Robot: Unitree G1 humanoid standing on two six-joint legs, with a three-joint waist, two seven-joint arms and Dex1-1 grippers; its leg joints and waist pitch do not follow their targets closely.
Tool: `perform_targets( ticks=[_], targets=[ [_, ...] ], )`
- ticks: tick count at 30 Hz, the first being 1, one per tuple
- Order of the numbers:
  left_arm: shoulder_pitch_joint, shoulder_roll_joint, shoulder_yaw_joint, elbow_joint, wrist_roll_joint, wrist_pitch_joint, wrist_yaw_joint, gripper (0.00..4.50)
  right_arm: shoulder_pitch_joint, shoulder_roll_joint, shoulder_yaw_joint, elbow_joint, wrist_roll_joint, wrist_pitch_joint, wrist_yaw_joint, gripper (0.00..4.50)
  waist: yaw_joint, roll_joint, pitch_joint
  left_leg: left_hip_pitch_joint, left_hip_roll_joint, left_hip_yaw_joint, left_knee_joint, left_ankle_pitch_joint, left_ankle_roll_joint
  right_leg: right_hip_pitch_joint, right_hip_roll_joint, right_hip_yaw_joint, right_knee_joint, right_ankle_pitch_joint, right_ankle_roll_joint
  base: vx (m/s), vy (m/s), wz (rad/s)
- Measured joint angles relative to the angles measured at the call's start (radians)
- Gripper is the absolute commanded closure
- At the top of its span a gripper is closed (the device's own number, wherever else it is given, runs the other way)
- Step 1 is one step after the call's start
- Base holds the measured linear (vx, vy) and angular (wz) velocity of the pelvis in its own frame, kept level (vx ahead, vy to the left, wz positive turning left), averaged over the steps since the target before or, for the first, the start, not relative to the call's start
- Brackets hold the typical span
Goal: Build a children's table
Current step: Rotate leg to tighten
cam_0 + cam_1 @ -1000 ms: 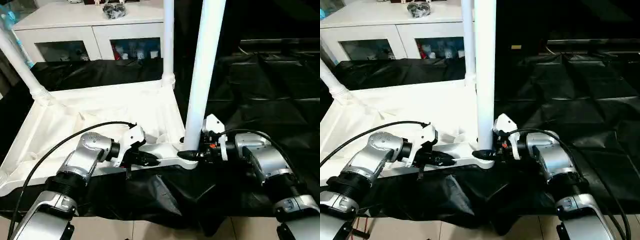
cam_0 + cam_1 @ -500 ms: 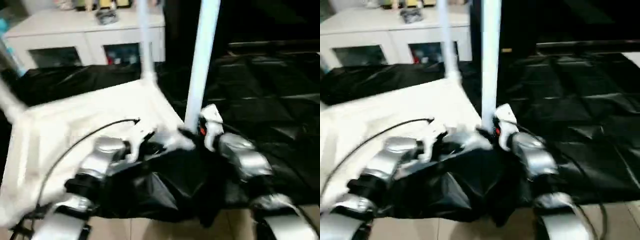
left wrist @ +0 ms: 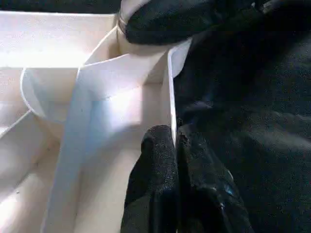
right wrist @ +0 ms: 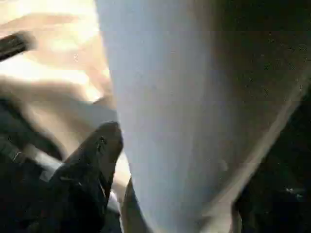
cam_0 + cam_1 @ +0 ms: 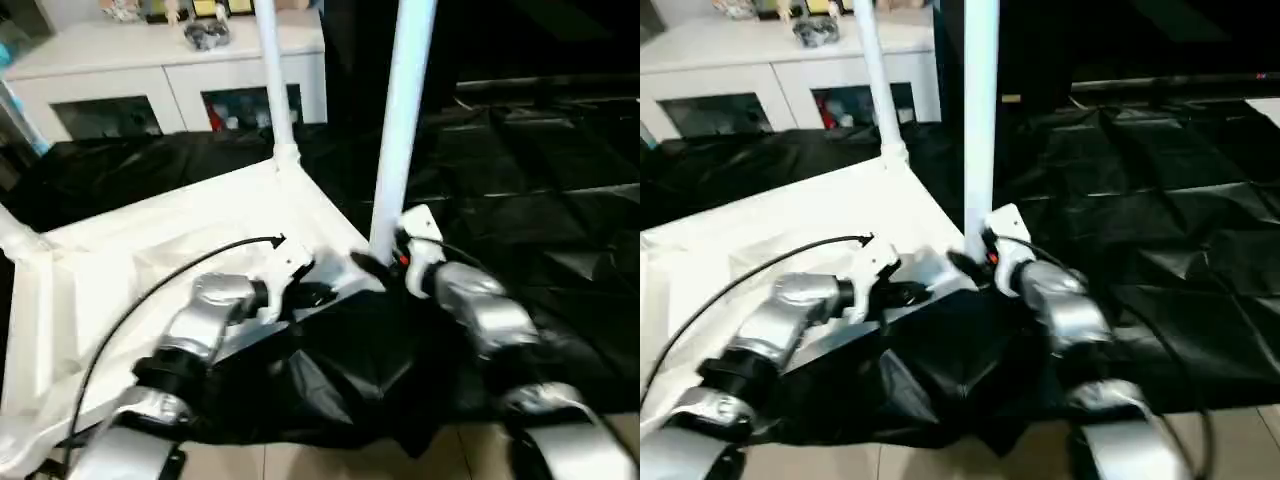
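Observation:
The children's table lies upside down, its white top (image 5: pixel 150 250) with the ribbed underside facing up on the black-draped work table. One leg (image 5: pixel 400 120) stands in the near right corner socket, another leg (image 5: pixel 270 80) in the far corner, and a third (image 5: pixel 15 235) shows at the left edge. My left gripper (image 5: pixel 315 295) is shut on the top's thin near rim (image 3: pixel 171 87), close to that corner; the left wrist view shows both fingers (image 3: pixel 160 160) pinching it. My right gripper (image 5: pixel 378 262) sits at the base of the near leg (image 4: pixel 170 107).
A white glass-door cabinet (image 5: pixel 170 80) with small items on top stands behind the work table. Black cloth (image 5: pixel 540 170) covers the right side and bunches up at the front edge (image 5: pixel 340 380) under my forearms. Tiled floor (image 5: pixel 300 462) shows below.
The view has shifted. The table top has also turned: its far corner leg has swung left in front of the cabinet. Both grippers stay at the near right corner.

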Motion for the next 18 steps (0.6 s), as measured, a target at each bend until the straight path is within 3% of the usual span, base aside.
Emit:
perform_targets(
  ticks=[8, 9, 12, 18],
  targets=[
    [-0.004, 0.06, -0.025, 0.003, -0.001, -0.035, -0.138, 4.5, 0.031, -0.118, 0.078, -0.059, 0.011, -0.002, 0.302, 1.17, 0.038, -0.001, 0.001, 0.001, 0.003, 0.003, 0.0, 0.001, 0.003, 0.0, 0.001, 0.0, 0.001, -0.001, -0.002, 0.0, 0.0, 0.0],
    [-0.006, 0.063, -0.028, 0.011, -0.001, -0.045, -0.149, 4.5, 0.032, -0.126, 0.084, -0.062, 0.011, 0.0, 0.324, 1.32, 0.041, -0.001, 0.001, 0.002, 0.003, 0.004, 0.001, 0.001, 0.002, 0.0, 0.001, 0.001, 0.001, -0.001, -0.002, 0.0, 0.0, 0.0],
    [-0.022, 0.07, -0.038, 0.032, -0.002, -0.056, -0.183, 4.5, 0.037, -0.146, 0.095, -0.079, 0.012, 0.007, 0.368, 1.32, 0.046, -0.004, 0.001, 0.002, 0.003, 0.005, 0.001, -0.001, -0.001, 0.0, 0.0, 0.001, 0.001, -0.001, -0.002, 0.0, 0.0, 0.0],
    [-0.037, 0.073, -0.043, 0.059, -0.003, -0.068, -0.217, 4.5, 0.051, -0.153, 0.095, -0.114, 0.02, 0.044, 0.389, 1.76, 0.05, -0.004, 0.001, 0.002, 0.003, 0.005, 0.001, 0.0, 0.0, 0.0, 0.0, 0.001, 0.001, -0.001, -0.002, 0.0, 0.0, 0.0]
  ],
)
